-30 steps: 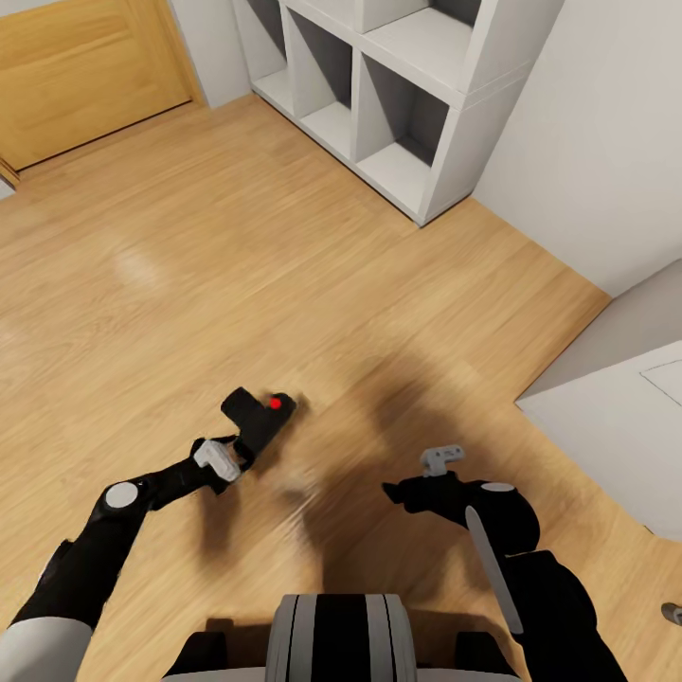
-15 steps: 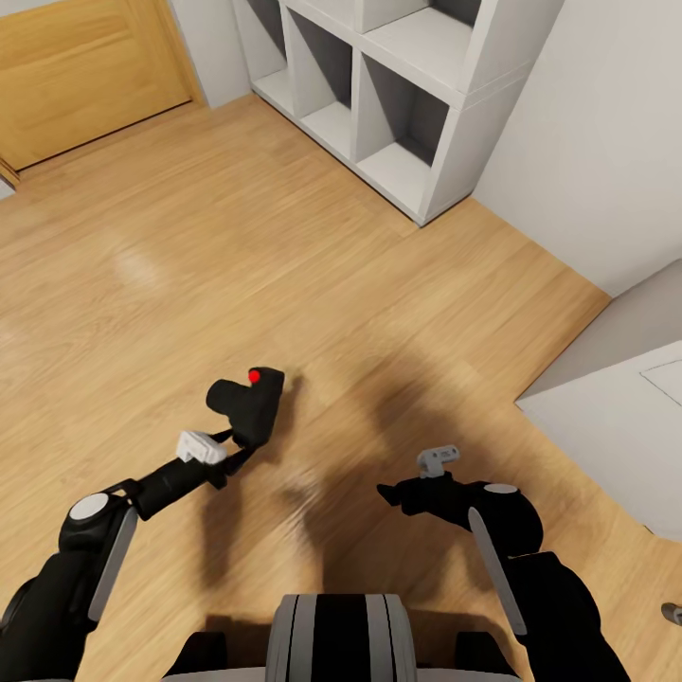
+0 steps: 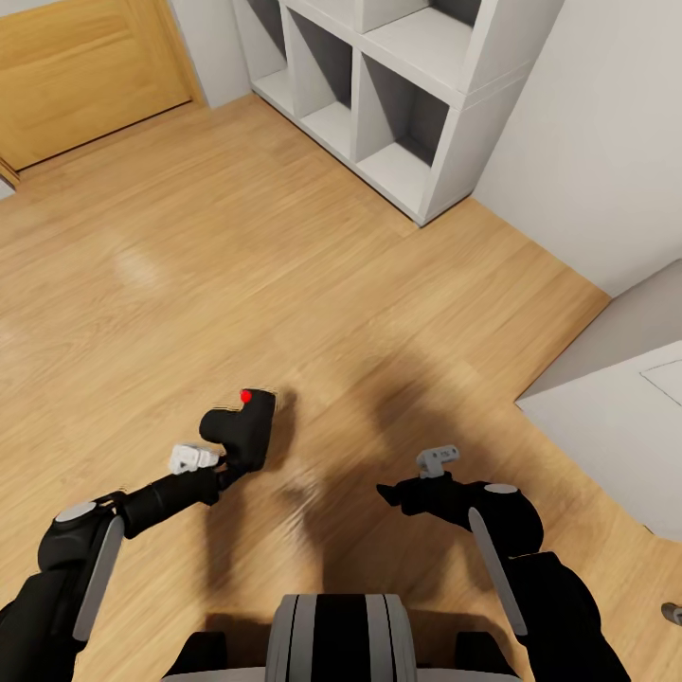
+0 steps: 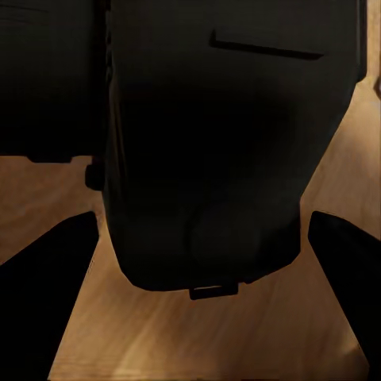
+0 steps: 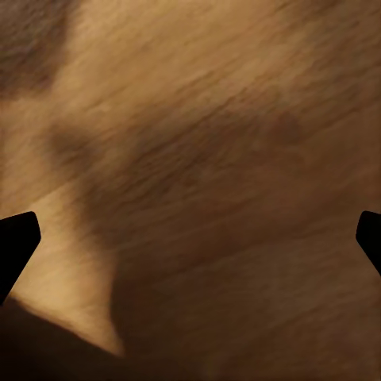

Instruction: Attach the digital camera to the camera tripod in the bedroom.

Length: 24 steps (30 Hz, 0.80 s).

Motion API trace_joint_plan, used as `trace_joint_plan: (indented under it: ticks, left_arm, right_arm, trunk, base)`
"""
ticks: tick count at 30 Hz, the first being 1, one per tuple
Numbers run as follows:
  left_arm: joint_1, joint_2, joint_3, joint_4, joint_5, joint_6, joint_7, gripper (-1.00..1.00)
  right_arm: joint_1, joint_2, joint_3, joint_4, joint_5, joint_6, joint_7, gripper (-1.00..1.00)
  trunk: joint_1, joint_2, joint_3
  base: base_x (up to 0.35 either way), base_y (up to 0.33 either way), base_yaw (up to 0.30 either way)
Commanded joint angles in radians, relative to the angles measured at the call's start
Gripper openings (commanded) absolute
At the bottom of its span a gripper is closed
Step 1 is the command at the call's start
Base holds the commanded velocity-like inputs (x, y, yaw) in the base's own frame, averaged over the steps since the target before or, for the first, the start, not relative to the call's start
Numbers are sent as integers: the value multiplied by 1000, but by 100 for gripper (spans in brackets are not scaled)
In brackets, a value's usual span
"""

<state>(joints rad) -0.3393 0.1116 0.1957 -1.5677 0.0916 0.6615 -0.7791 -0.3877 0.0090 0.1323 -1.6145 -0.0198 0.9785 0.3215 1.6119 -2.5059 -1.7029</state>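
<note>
Shelf unit point(image 3: 398, 104) far ahead; left claw point(image 3: 230, 461) holds digital camera point(image 3: 242, 431).

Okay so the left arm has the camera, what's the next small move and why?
Probably turn the base to look for the tripod while keeping the grip. The left gripper is shut on the camera, held above the wood floor, and the right gripper is open with nothing in it. Ahead are a white shelf unit and a door.

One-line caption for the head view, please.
Left gripper holds the digital camera above the wood floor; right gripper open, empty.
</note>
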Motion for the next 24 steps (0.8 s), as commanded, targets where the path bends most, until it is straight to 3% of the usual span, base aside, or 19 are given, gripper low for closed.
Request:
trace_joint_plan:
  ticks: [1,5,11,18,24]
  left_arm:
    - [6,-13,17,-6,14,22,10,-100]
    - [22,-69,76,-15,6,54,68,-100]
    - [29,-104,117,-20,8,118,134,-100]
    - [36,-125,152,-20,12,160,214,-100]
    - [50,-131,162,-20,15,173,242,-100]
  right_arm:
    - [0,0,0,-1,-2,5,0,100]
    - [0,0,0,-1,-2,5,1,100]
    - [0,0,0,-1,-2,5,1,100]
    - [0,0,0,-1,-2,5,1,100]
    - [0,0,0,-1,-2,5,2,100]
  trunk:
    - [0,0,0]
    - [0,0,0]
    - [0,0,0]
    - [0,0,0]
    - [-3,1,23]
  base:
    - [0,0,0]
    - [0,0,0]
    - [0,0,0]
    - [0,0,0]
    - [0,0,0]
